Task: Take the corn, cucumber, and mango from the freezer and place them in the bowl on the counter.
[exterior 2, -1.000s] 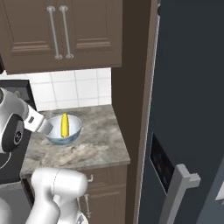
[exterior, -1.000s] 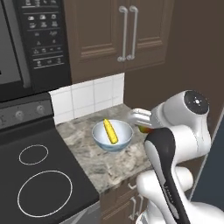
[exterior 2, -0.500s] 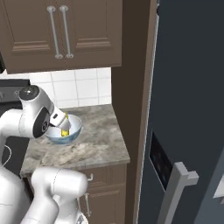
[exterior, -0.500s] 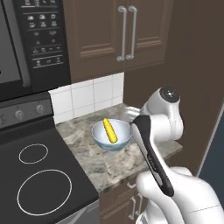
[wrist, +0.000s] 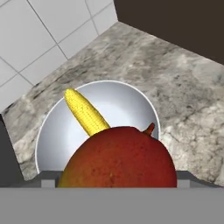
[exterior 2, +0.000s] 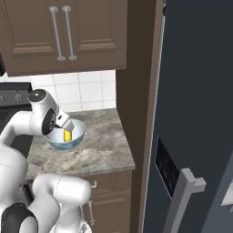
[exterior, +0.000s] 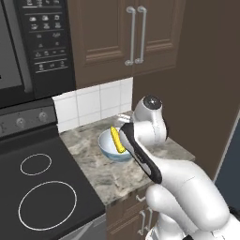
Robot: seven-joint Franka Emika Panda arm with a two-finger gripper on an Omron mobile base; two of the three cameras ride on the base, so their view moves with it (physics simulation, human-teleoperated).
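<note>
Your hand view looks down into the bowl (wrist: 52,131), which stands on the marbled counter (wrist: 183,83) near its back edge, close to the white tiled wall (wrist: 39,39). The corn (wrist: 85,111) lies inside the bowl, leaning against its far wall. The mango (wrist: 120,157) sits large in the foreground between the fingers of your gripper (wrist: 118,177), over the near rim of the bowl; the jaws stand wide and are clasped on the fruit. From the base you see the arm bent over the bowl (exterior: 110,150) with the corn (exterior: 116,139) visible, and the dark freezer (exterior 2: 195,113) to the right of the counter (exterior 2: 100,150).
</note>
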